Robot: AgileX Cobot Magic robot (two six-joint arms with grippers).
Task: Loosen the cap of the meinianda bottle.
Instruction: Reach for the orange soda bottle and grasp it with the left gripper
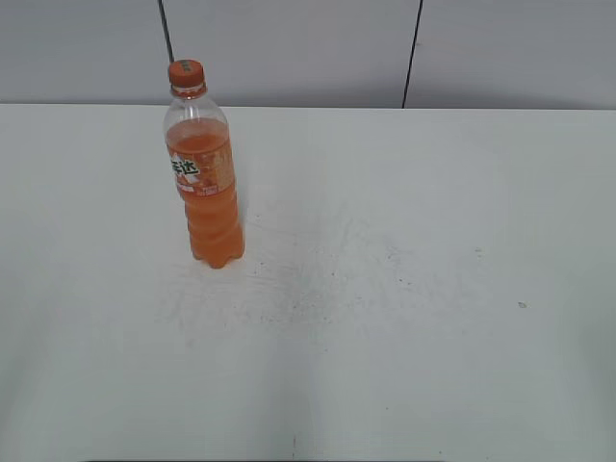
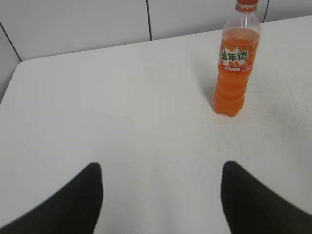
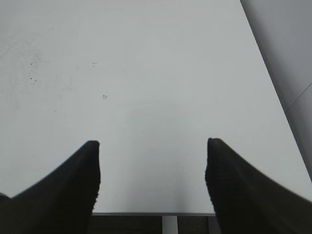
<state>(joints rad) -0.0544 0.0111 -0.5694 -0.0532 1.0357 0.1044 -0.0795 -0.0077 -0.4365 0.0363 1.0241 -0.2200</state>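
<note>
So far nothing is touching the bottle (image 1: 204, 173). It stands straight up on the white table (image 1: 404, 289), toward the back left in the outside view, close to the wall behind. It is mostly full of orange drink. Its little orange cap (image 1: 186, 72) sits on top and looks closed.

The left claw (image 2: 161, 195) is spread wide and holds nothing. It hangs over bare table, and the bottle is ahead of it and off to its right, well apart. The right claw (image 3: 152, 178) is spread wide too, with nothing in it. It hangs near the table's front edge on the right side, and its camera cannot see the bottle at all.

What could go wrong? The bottle is tall and thin, so I think a bump from the side could knock it over. If one claw twists the cap while the other is not holding the body tight, the whole bottle would likely spin instead. The cap is small and has ridges, so a claw that grabs too high could slip off. A hard squeeze on the soft plastic could dent it.
</note>
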